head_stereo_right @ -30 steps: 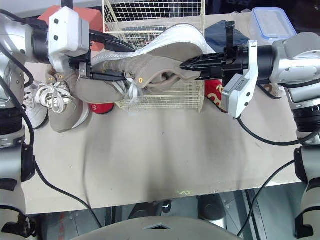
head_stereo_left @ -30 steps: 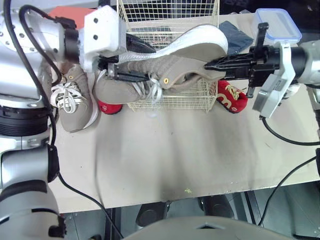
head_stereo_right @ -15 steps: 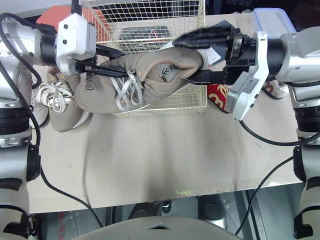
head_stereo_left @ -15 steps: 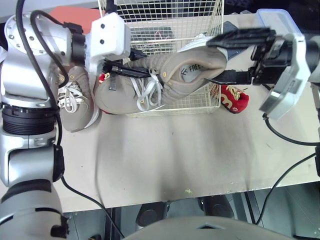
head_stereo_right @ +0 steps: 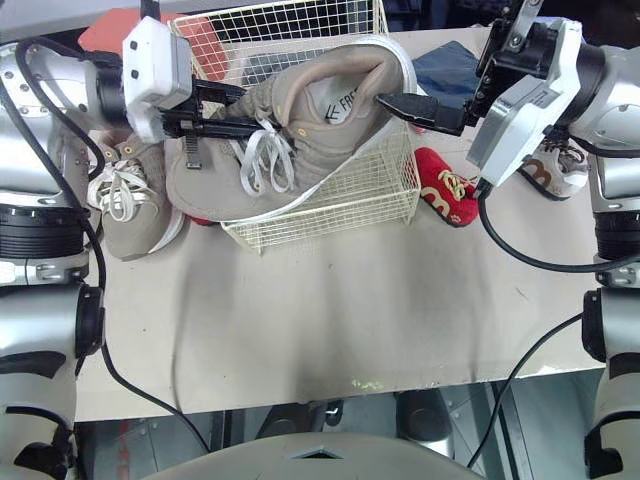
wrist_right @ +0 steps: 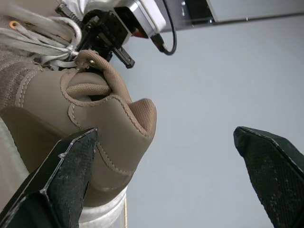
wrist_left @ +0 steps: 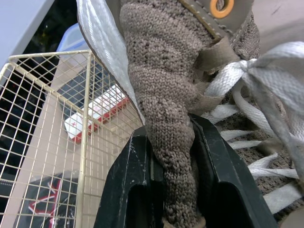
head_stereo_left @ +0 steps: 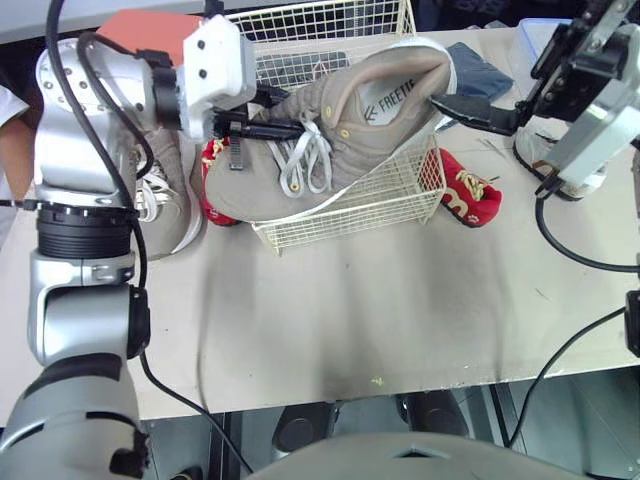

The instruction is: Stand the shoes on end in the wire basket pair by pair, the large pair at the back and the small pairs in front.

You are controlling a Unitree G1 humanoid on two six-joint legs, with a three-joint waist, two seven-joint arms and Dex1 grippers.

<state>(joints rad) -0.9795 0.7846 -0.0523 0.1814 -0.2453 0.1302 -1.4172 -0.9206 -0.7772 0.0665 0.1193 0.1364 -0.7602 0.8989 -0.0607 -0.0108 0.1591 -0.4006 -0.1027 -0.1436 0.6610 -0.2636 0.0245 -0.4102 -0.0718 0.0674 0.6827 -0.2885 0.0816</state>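
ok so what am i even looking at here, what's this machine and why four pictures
It's a humanoid robot with two arms, each ending in a two-fingered end effector. The two wide pictures come from cameras in its head, looking down over a table; both show the same scene. The two close-ups come from cameras on its wrists, looking along the fingers. The left end effector is pinched shut on the knit upper of a big tan shoe, holding it slanted over the front edge of a wire basket. The right end effector is open, with one finger beside the shoe's heel. On the table lie the other tan shoe beside the basket and a small red shoe on its other side.
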